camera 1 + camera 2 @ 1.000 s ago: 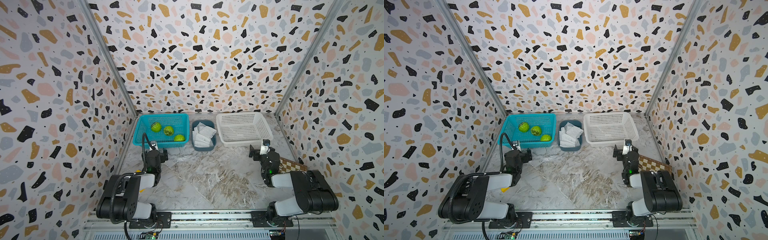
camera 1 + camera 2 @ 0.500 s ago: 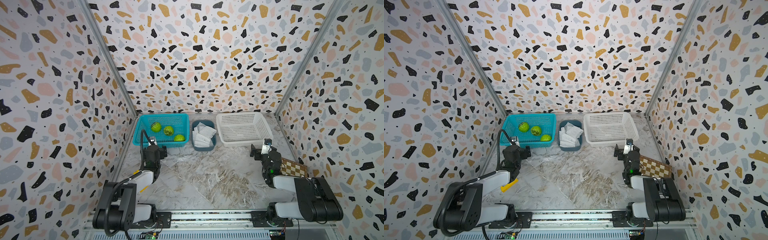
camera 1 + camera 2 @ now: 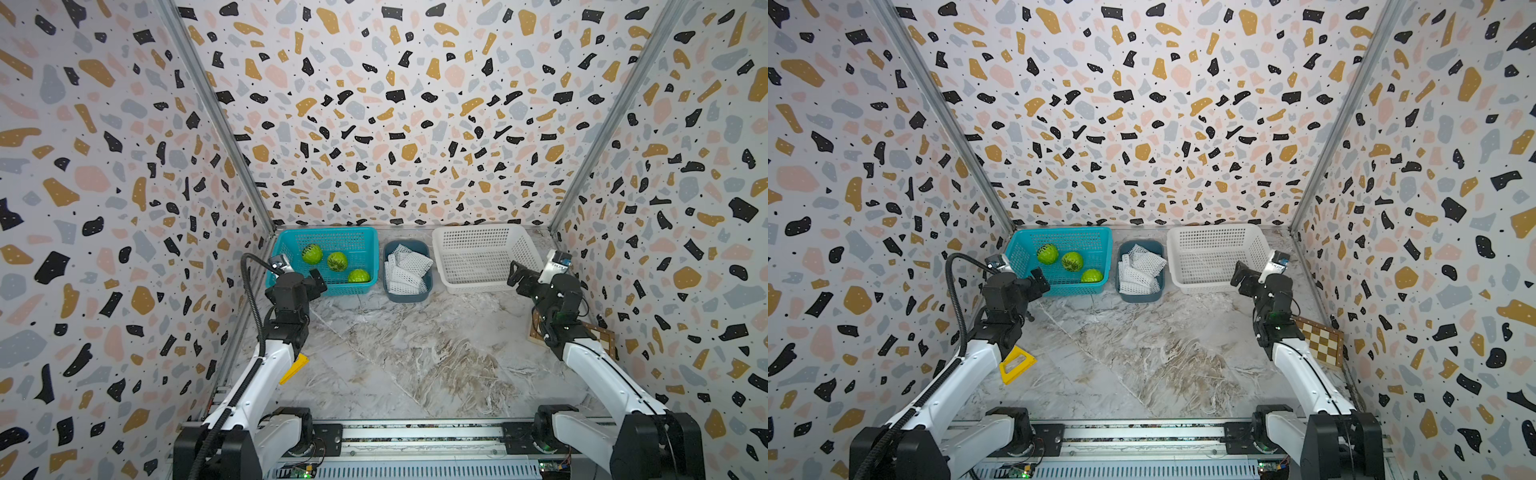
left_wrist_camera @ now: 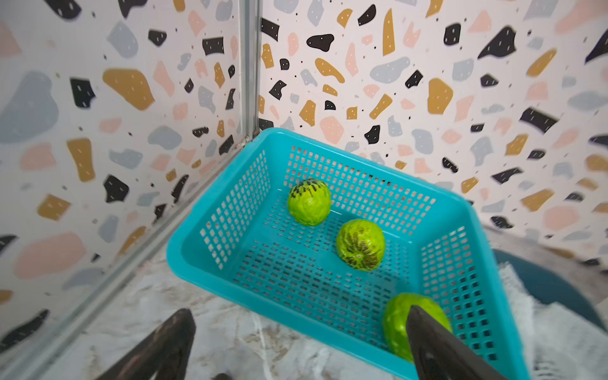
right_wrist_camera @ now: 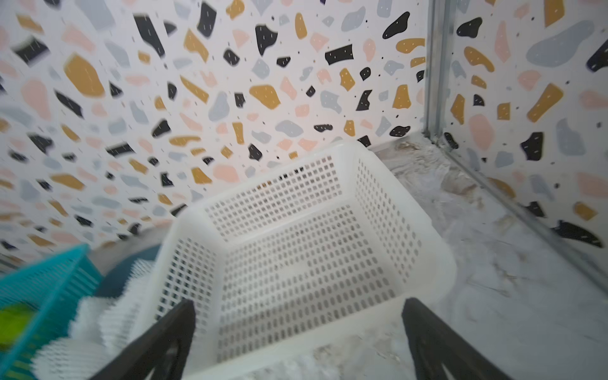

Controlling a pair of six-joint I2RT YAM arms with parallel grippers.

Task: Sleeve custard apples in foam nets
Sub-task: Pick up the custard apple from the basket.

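Note:
Three green custard apples lie in the teal basket at the back left. In the left wrist view, custard apples sit ahead and a third is partly behind one finger. White foam nets are piled in a dark blue bin. My left gripper hovers open at the teal basket's front left corner, holding nothing. My right gripper is open and empty at the white basket's front right corner.
The white lattice basket stands at the back right with nothing in it. A checkered board lies against the right wall beneath my right arm. Patterned walls close in on three sides, and the marble floor stretches in front of the baskets.
Both arms have raised their grippers almost straight up. The left gripper has tilted up in front of the teal basket, the right one in front of the white basket. Both jaws stayed wide.

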